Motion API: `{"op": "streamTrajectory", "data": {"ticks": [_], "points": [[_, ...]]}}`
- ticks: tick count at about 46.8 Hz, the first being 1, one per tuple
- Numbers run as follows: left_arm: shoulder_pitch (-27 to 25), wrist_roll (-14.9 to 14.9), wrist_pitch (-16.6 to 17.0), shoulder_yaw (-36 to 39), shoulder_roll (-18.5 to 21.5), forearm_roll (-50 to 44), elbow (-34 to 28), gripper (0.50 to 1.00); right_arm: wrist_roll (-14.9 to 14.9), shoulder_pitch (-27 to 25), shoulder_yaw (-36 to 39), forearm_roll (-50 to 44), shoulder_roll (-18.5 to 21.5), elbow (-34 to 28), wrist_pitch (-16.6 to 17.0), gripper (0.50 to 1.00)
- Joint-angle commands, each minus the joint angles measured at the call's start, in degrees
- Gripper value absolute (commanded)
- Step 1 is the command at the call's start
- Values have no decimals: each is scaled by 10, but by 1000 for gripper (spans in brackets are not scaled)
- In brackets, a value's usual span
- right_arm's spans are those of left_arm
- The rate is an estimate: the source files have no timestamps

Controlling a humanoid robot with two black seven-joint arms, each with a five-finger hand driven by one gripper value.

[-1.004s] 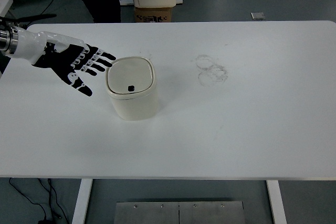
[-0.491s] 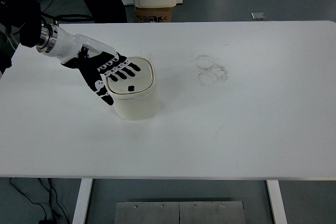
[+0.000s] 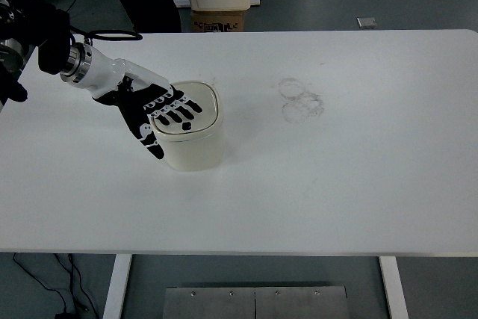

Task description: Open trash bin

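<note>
From the head view, my left hand [image 3: 157, 112] is lying flat on top of the trash bin [image 3: 190, 132]. My fingers [image 3: 179, 114] are spread wide and hold nothing. They rest on the lid [image 3: 196, 104], and the tips reach about to the small dark button by its near edge. The bin is cream colored and stands on the white table [image 3: 336, 184], on the left half, toward the far side. The lid looks shut.

I think I am at the pressing step. Next I should push down on the button so the lid pops up, then lift my hand out of its way.

There is lots of bare table all around the bin. No edge is near. Some faint ring marks [image 3: 300, 99] lie to the right, well apart from the bin. My right hand does not show.
</note>
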Motion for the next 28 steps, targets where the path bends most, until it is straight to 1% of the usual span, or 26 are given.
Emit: {"op": "streamTrajectory", "data": {"ticks": [1,28], "points": [[1,0,0,1,-2,0,0,1000,0,-1,0,0,0,0,0,991],[1,-1,0,0,-16,-1,21,1000,0,0,0,0,0,0,0,991]]}}
